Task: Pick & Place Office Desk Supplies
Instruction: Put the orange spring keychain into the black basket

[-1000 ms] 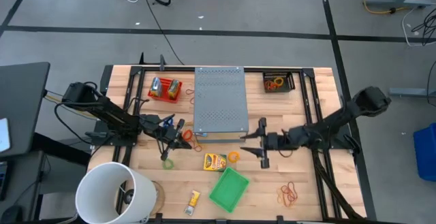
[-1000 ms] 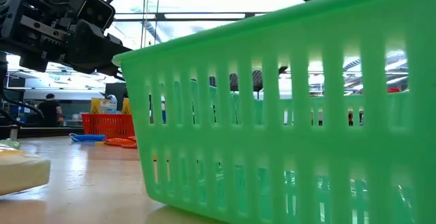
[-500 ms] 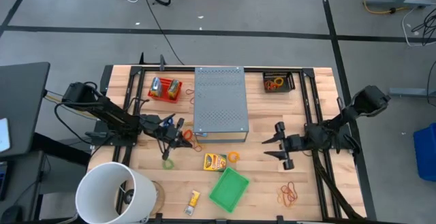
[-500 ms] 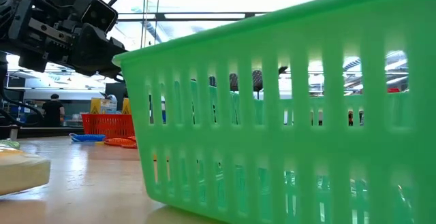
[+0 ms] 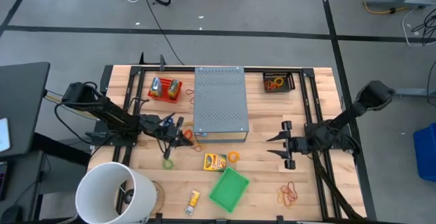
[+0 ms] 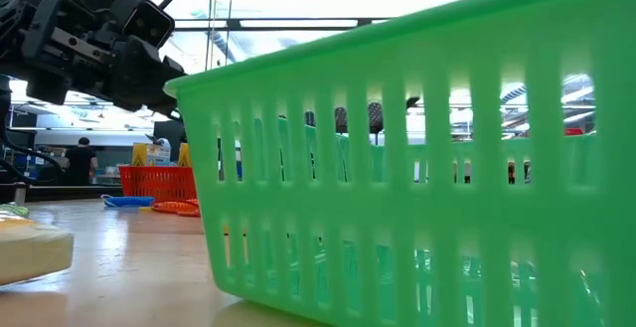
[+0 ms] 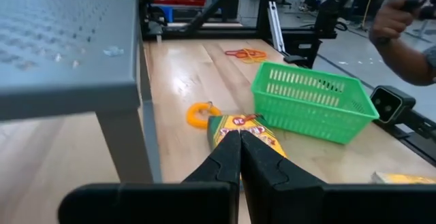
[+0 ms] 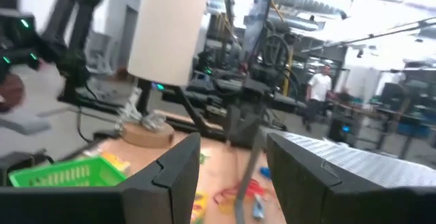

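A yellow-orange printed packet [image 5: 215, 161] lies flat near the table's middle, with an orange loop [image 5: 234, 156] beside it and a green loop [image 5: 167, 163] to its left. Orange-red rubber bands [image 5: 193, 141] lie by the grey box's near left corner. My left gripper [image 5: 184, 140] hovers there, shut, and its wrist view shows nothing between the fingers [image 7: 240, 137]; the packet [image 7: 245, 125] lies just beyond them. My right gripper [image 5: 271, 147] stands open right of the packet, pointing toward the table's left, with nothing between its fingers [image 8: 231, 142].
The grey perforated box [image 5: 219, 101] stands mid-table; a green basket [image 5: 228, 188] and a white bucket [image 5: 112, 193] sit near the front edge. More rubber bands [image 5: 289, 195] lie front right. A red tray [image 5: 165, 89] and a black tray [image 5: 278, 82] sit at the back. A person's hand [image 7: 398, 20] shows beyond the table.
My right gripper has drawn back toward the table's right edge, away from the orange loop and the packet, staying open. The things on the table lie where they were.
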{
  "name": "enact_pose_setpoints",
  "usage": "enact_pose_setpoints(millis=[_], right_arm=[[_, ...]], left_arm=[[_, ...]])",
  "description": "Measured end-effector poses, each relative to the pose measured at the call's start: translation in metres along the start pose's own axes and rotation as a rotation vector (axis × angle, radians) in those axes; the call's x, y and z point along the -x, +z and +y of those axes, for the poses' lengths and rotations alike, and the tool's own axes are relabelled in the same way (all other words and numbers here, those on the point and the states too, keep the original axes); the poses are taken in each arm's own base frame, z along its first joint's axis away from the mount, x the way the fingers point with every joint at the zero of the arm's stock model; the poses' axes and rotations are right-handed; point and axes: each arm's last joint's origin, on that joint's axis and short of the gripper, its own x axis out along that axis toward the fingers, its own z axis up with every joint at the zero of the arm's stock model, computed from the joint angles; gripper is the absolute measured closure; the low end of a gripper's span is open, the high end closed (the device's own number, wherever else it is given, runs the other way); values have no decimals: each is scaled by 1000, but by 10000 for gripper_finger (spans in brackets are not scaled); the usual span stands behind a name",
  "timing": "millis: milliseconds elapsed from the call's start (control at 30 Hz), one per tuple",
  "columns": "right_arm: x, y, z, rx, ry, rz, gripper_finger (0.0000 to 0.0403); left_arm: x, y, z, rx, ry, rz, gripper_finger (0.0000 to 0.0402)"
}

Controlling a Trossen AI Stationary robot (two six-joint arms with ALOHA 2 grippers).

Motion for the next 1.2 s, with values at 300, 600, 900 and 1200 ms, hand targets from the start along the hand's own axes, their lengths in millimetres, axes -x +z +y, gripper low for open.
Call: enact_pose_setpoints(millis=[300, 600, 900, 1200], right_arm=[[36, 30, 8, -23, -2, -13, 227], [57, 43, 12, -84, 234, -105, 227], [61, 46, 14, -126, 338, -156, 227], [61, 44, 16, -137, 364, -139, 227]], left_arm=[[0, -3, 0, 29, -1, 27, 393], [0, -3, 0, 60, -16, 28, 393], [0, -3, -1, 63, -25, 28, 393], [0, -2, -1, 62, -27, 26, 393]])
